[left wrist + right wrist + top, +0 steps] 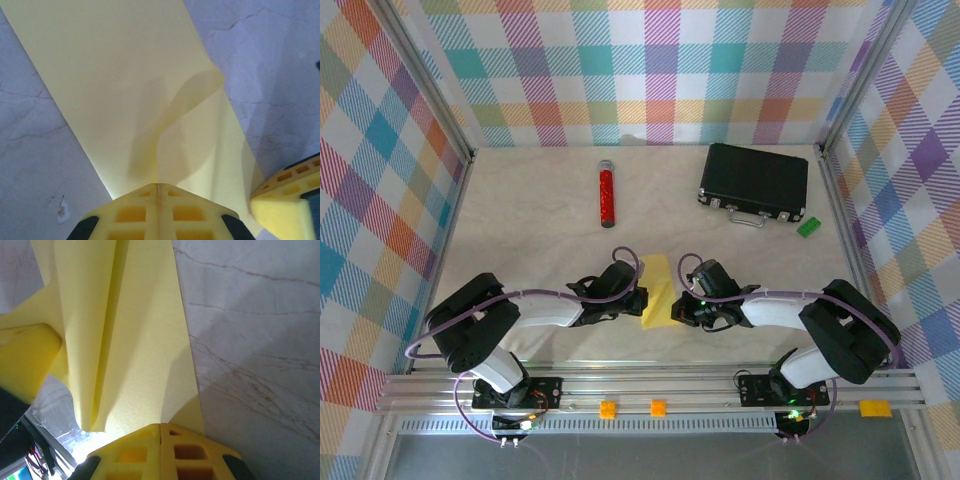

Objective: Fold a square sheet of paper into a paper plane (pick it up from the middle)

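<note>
Mid-fold, we judge: left jaws and right jaws, both pressed together, pinch the square sheet of paper [658, 285]; next we must align its edges.

Red cylinder [607, 196] laid lengthwise at far centre of table [530, 230] — black case [754, 180] set well apart at far right, small green block [808, 227] placed just beside it.
</note>
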Controlling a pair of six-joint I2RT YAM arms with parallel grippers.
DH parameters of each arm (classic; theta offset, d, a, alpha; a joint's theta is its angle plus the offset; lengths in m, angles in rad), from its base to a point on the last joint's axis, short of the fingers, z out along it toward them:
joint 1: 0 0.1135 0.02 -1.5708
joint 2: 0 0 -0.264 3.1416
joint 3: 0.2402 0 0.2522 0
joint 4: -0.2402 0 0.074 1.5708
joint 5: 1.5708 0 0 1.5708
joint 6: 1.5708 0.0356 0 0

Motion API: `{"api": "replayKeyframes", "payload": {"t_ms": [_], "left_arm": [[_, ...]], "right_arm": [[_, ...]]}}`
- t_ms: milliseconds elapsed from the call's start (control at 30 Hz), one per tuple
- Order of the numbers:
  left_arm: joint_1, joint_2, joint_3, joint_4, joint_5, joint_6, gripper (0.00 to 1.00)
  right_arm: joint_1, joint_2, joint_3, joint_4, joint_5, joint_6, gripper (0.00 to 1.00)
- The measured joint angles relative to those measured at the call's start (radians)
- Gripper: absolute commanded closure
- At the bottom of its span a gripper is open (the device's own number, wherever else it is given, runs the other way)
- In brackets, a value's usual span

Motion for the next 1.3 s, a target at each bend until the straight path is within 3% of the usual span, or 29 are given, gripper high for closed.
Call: {"api": "replayKeyframes", "payload": {"t_ms": [467,767,967,1300], "left_arm": [[0.000,0.051,0.002,0.056,0.008,0.009,0.98],[0.002,0.071,-0.016,0.137,0.029,-0.064,0.99],[-0.006,0.071,-0.029,0.165,0.013,-0.132,0.98],[-0.102,0.071,-0.048,0.202,-0.111,-0.277,0.99]], "right_arm": [[0.000,-0.009,0.002,-0.022,0.000,-0.019,0.94],[0.000,-0.097,0.020,-0.103,0.008,-0.028,0.79],[0.000,-0.197,0.050,-0.149,0.056,-0.026,0.78],[0.000,-0.181,0.009,-0.101,0.059,0.058,0.80]]}}
